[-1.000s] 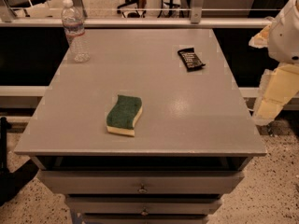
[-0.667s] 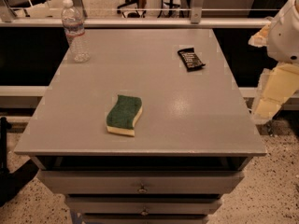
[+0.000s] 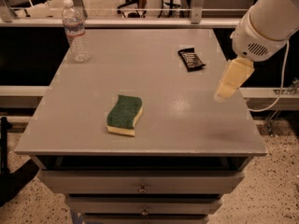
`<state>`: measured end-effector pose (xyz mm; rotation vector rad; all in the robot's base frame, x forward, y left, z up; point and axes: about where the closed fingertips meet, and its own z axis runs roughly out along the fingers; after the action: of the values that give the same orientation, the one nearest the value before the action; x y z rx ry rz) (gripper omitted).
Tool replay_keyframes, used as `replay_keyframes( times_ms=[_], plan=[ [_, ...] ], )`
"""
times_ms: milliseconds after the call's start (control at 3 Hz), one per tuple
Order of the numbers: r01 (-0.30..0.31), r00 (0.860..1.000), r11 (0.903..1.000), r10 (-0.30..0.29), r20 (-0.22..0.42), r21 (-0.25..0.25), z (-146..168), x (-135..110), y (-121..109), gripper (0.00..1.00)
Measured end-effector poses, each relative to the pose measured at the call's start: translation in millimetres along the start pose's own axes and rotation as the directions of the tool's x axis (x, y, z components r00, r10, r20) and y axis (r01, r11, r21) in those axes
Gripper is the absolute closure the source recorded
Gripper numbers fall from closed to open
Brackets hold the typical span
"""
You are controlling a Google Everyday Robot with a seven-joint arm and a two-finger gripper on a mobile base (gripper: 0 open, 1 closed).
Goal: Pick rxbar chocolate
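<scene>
Arm: white, thick round tube w/ bulbous wrist housing, small slotted vent grille on it. White cable hangs off its R side. Gripper: pale yellow, tapered, over table R edge.

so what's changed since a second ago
The hand has swung in from beyond the right edge of the table and now hangs over its right side. It is nearer the rxbar chocolate but apart from it. Nothing was taken hold of. The bar, the sponge and the water bottle stayed where they were.
</scene>
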<state>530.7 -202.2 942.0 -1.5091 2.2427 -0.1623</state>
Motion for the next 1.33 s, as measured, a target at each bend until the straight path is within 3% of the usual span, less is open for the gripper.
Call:
replay_keyframes(
  times_ms=[333,667,1333],
  plan=[
    [-0.164,0.983,0.9857,0.16,0.085,0.04,53,-31,-57,0.0],
    [-0.265,0.957,0.9633,0.257,0.136,0.045,81,-48,-89,0.0],
    [-0.443,0.884,0.8967,0.437,0.167,-0.004,139,-61,-133,0.0]
  ],
)
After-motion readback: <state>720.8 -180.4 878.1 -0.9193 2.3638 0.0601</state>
